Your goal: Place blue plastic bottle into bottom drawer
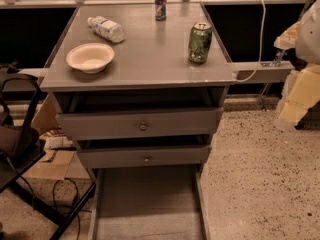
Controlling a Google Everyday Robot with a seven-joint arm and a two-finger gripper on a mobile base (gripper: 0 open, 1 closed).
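Note:
The blue plastic bottle (106, 29), clear with a white cap and a pale label, lies on its side at the back left of the grey cabinet top (150, 59). The bottom drawer (150, 204) is pulled out towards me at floor level, a wide shallow grey tray with nothing in it. My gripper is partly in view. Only a pale, blurred part of it shows at the right edge, well away from the bottle.
A white bowl (90, 57) sits front left on the top, a green soda can (200, 43) at the right, and a tall blue can (161, 1) at the back. Two knobbed drawers (143, 126) are slightly open. A dark chair (20, 149) and cardboard stand to the left.

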